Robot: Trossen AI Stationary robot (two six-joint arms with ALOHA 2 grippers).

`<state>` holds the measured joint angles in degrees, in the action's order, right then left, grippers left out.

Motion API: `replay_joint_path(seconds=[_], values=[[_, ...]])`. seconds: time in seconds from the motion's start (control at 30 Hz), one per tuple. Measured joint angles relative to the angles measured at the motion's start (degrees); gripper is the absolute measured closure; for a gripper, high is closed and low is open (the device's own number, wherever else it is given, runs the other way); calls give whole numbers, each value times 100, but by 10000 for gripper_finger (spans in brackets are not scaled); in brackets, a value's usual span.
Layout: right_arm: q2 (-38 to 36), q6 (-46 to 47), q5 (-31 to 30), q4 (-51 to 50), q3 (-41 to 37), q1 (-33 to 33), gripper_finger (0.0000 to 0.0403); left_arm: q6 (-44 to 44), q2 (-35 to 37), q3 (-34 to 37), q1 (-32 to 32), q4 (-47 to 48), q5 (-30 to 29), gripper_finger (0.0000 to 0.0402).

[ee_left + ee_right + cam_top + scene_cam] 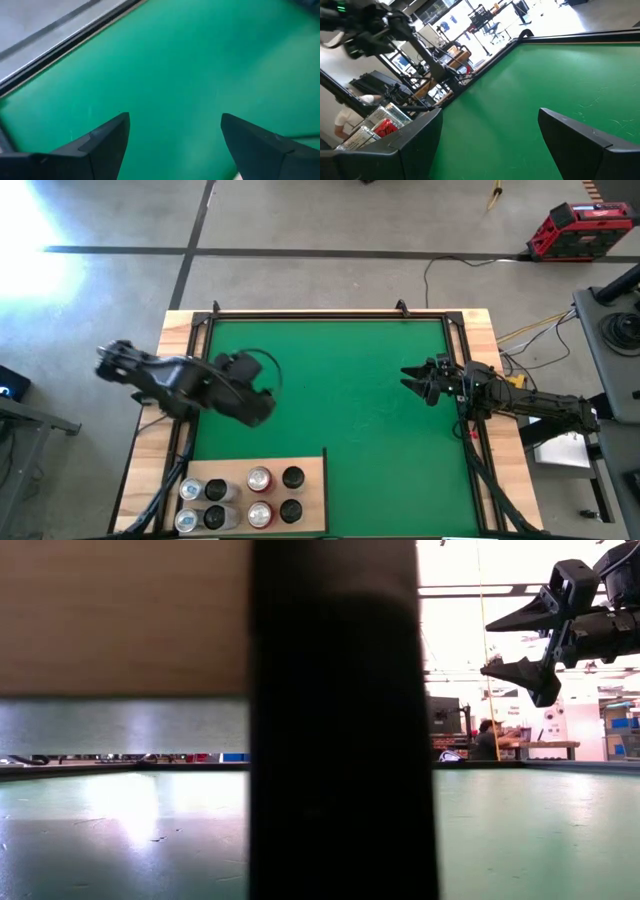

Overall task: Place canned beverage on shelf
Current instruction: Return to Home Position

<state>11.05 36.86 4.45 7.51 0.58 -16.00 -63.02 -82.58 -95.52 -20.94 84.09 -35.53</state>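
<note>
The left gripper (175, 119) holds its jaws spread wide with nothing between them. Only the green mat (200, 60) shows under and ahead of them. Near these jaws, toward the near edge of the tabletop (150, 450), the shelf (312, 502) stands raised above the corner of the mat. The cans (259, 479) stand upright on it in two rows: silver-topped ones at the outer end, then dark ones, a red pair and a dark pair. None of them touches the jaws.

Well apart across the mat, the right gripper (407, 378) also has its jaws parted and empty. The low view shows them raised clear above the mat. The shelf and its cans lie far from these jaws, on the opposite side of the tabletop, nearer the left arm (367, 25). In the room beyond the right jaws, a person (487, 740) sits at a bench.
</note>
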Motion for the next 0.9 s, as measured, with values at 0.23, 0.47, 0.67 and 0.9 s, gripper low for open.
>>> replay_joint_path(seconds=[0.23, 0.47, 0.67, 0.9], values=[[1, -2, -1, 0, 0, -1, 85, 1483, 2339, 2973, 530, -2746, -278, 106], [0, -2, 0, 0, 0, -1, 85, 3683, 4218, 5189, 1040, -5709, -189, 106], [0, -2, 0, 0, 0, 1, 85, 4757, 5222, 6413, 1170, -7247, -89, 106], [0, 0, -2, 0, 0, 1, 85, 4772, 5929, 7065, 1179, -7313, -86, 106]])
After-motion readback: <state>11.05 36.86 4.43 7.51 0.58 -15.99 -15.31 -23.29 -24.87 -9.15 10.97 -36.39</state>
